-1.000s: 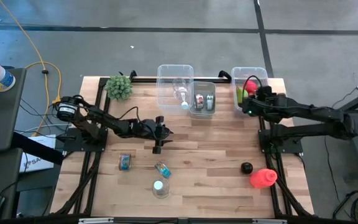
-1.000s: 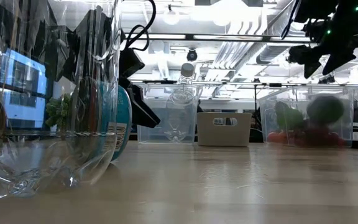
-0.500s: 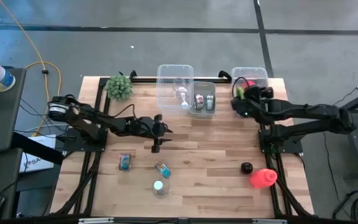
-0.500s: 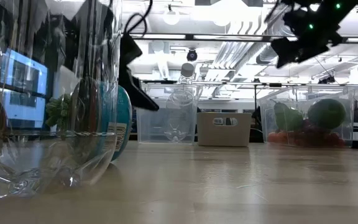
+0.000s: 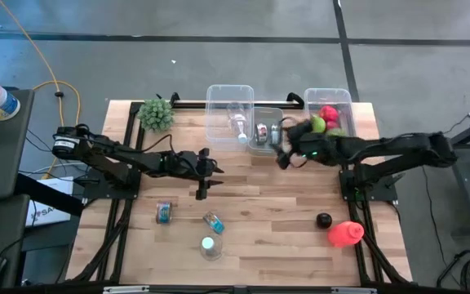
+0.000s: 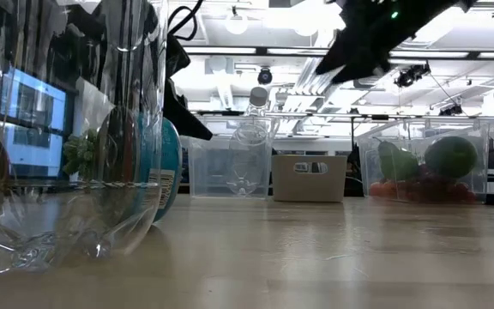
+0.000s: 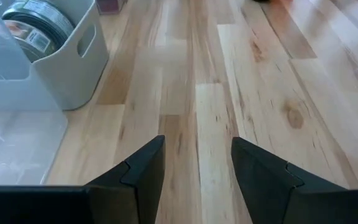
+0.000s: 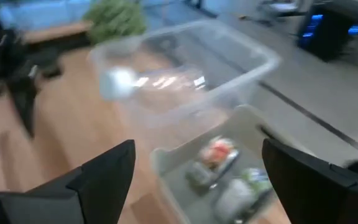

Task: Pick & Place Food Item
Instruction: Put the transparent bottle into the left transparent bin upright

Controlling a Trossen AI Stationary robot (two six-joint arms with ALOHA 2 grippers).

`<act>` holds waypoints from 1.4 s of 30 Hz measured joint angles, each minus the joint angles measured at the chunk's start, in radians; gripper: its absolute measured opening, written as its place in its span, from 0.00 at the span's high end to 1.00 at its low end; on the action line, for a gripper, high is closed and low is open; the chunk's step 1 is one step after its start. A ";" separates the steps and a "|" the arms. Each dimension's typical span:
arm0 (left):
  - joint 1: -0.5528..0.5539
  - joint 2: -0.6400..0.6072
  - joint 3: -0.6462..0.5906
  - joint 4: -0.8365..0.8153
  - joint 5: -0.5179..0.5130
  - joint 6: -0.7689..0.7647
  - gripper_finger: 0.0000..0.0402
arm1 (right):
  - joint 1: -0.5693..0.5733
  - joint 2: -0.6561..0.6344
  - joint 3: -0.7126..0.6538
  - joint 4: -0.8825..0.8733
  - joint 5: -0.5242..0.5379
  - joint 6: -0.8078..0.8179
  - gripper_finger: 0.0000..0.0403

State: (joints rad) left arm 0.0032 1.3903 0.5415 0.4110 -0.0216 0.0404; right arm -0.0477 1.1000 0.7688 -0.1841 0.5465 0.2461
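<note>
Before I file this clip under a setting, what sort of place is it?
Probably a robotics lab or workshop: a wooden table on a concrete floor, exposed ducts and strip lights overhead, and clear sorting bins with two robot arms.

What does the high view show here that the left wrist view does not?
Only the high view shows both arms, with the right claw open above the table beside the grey bin, the clear bin of fruit, the green plant, the red item and the bottles near the front edge. Only the left wrist view shows the left claw up close, its fingers apart with nothing between them above bare wood. Both show the grey bin with cans and the wooden table.
</note>
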 joint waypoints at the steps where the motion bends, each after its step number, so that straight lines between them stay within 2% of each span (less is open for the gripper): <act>1: 0.000 0.000 0.000 0.001 0.001 -0.005 0.56 | 0.000 0.039 0.000 0.032 -0.027 -0.028 0.17; 3: 0.000 0.000 0.000 0.001 0.019 -0.008 0.56 | 0.003 0.128 -0.001 0.133 -0.058 -0.096 0.18; 7: 0.000 0.000 0.000 0.001 0.053 -0.008 0.56 | 0.015 0.314 -0.001 0.422 -0.052 -0.252 0.22; 11: -0.009 0.000 0.000 -0.027 0.054 -0.008 0.56 | 0.030 0.432 -0.001 0.655 0.042 -0.379 0.28; 14: -0.016 0.000 0.000 -0.064 0.054 0.002 0.56 | 0.040 0.469 -0.001 0.744 0.109 -0.456 0.32; 17: -0.021 0.000 -0.001 -0.094 0.051 0.029 0.56 | 0.034 0.486 -0.001 0.773 0.069 -0.484 0.35; 21: -0.021 0.000 -0.001 -0.097 0.049 0.042 0.56 | 0.004 0.496 -0.001 0.780 -0.067 -0.471 0.37; 26: -0.021 0.000 -0.001 -0.097 0.046 0.064 0.56 | -0.043 0.496 -0.001 0.828 -0.091 -0.487 0.37; 32: -0.021 0.000 -0.001 -0.101 0.047 0.064 0.56 | -0.105 0.496 -0.001 0.852 -0.264 -0.486 0.38; 35: -0.021 0.000 -0.001 -0.109 0.047 0.065 0.56 | -0.118 0.515 -0.001 0.863 -0.279 -0.487 0.38; 39: -0.021 0.000 -0.001 -0.120 0.047 0.065 0.56 | -0.132 0.538 -0.001 0.883 -0.378 -0.537 0.38; 42: -0.021 0.000 -0.001 -0.123 0.047 0.065 0.56 | -0.131 0.565 0.000 0.927 -0.380 -0.590 0.38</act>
State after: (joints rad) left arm -0.0174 1.3903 0.5404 0.2879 0.0254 0.1058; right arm -0.1791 1.6645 0.7689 0.7428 0.1670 -0.3434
